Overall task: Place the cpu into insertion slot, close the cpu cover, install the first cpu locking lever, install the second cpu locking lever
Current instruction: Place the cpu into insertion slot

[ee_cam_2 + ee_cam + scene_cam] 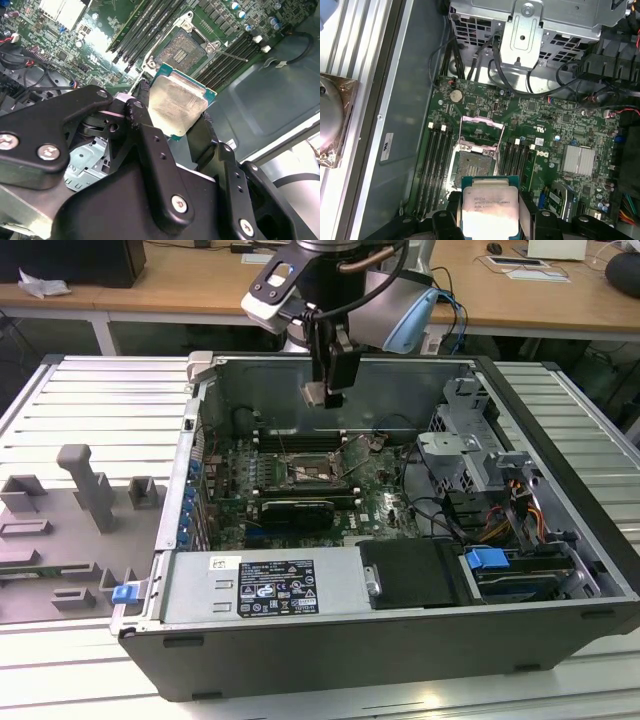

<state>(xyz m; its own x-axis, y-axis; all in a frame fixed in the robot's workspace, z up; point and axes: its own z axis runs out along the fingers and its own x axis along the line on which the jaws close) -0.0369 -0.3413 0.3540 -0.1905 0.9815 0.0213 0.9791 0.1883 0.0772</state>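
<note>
Two black fingers [150,145] of the end effector [175,120] clamp the chip [177,102] by opposite edges, its dull metal top facing the camera in both wrist views. It hangs in the air over the open computer case [350,650], above the socket [472,162] and not yet in it. Rows of black memory slots [434,165] lie on either side of the socket, and the cover frame [480,119] stands raised at the socket's edge nearer the drive cage [530,30], leaving the contact field bare. In the second wrist view a thin wire lever [235,56] stretches across the slots beside the socket. The first wrist view adds black cables [496,70] between the silver drive cage and the green board [545,115]. The exterior view gives the height: the chip sits well above the green board, with a long black card [295,510], a grey power supply [260,585] and, on the slatted table [80,390], grey blocks [85,480] at that view's left
</note>
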